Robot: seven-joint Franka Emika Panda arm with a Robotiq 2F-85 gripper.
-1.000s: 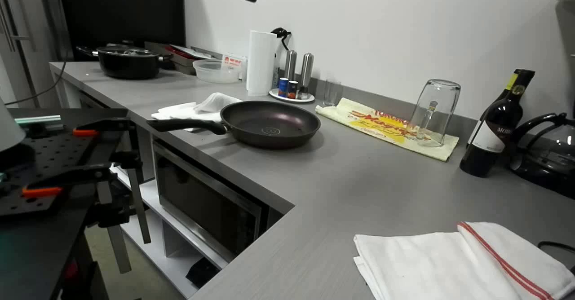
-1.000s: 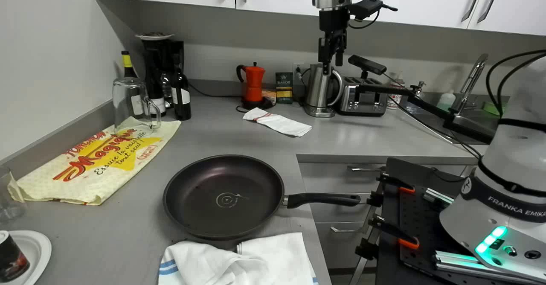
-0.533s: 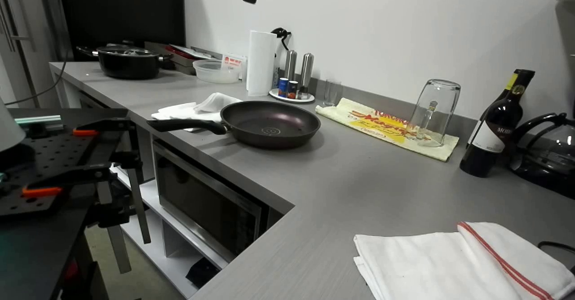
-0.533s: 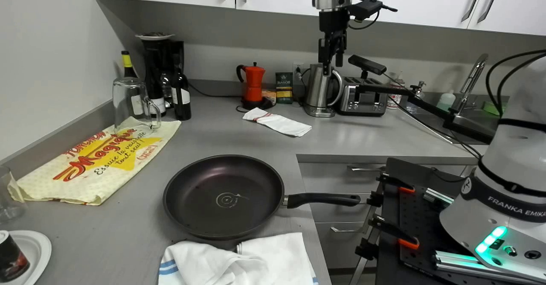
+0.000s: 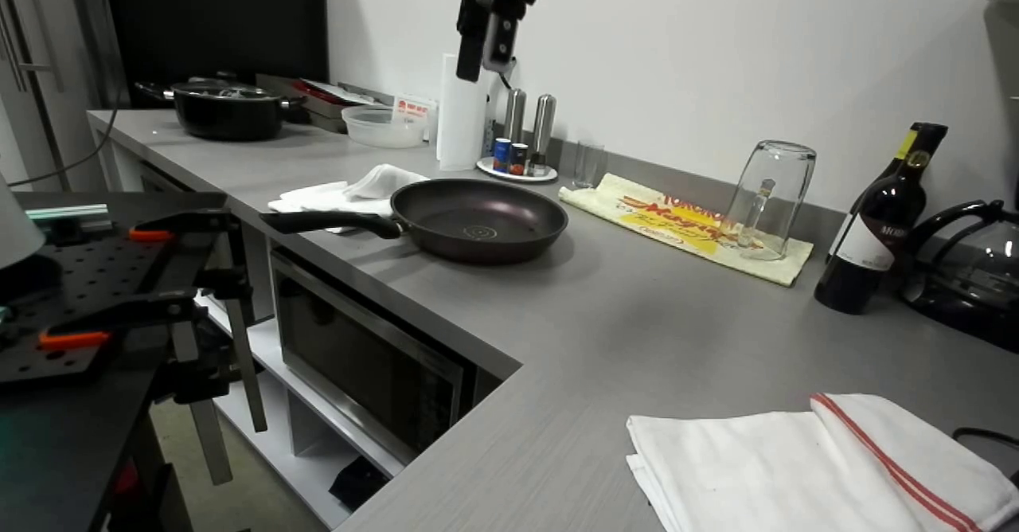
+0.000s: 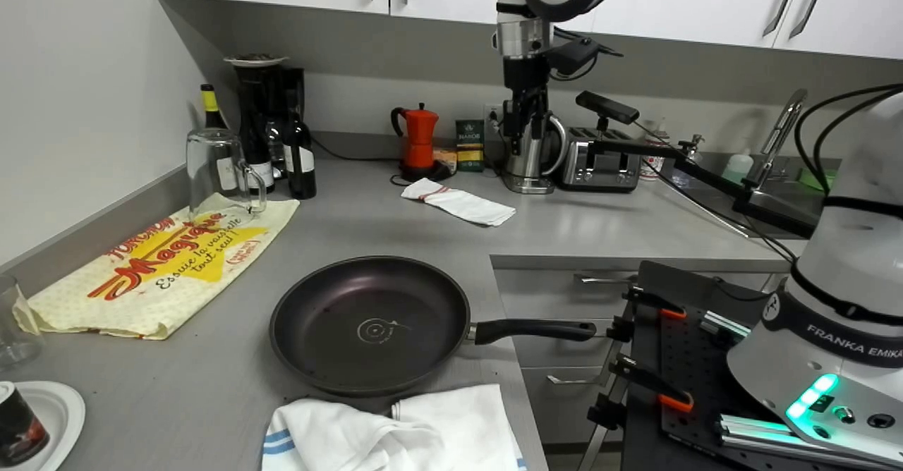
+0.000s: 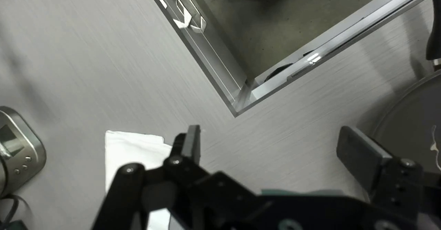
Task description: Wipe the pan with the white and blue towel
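The dark frying pan (image 5: 486,225) sits on the grey counter; it also shows in an exterior view (image 6: 367,302) and at the right of the wrist view (image 7: 410,126). The white and blue towel (image 6: 381,439) lies crumpled beside the pan, its blue stripes at the left corner; it is partly behind the pan in an exterior view (image 5: 318,197) and out of the wrist view. My gripper (image 6: 528,141) hangs high over the counter, away from pan and towel; it also shows in an exterior view (image 5: 485,72). In the wrist view my gripper (image 7: 268,132) is open and empty.
A white towel with red stripes (image 6: 469,206) lies near the counter corner. A kettle (image 6: 525,168) and toaster (image 6: 600,164) stand behind the gripper. A glass mug (image 5: 772,197) stands on a yellow cloth (image 5: 661,217). Bottles (image 5: 876,221) stand near the wall.
My gripper has moved down, and left in one exterior view. Its fingers are now well in sight in both exterior views. Pan and towels have not moved.
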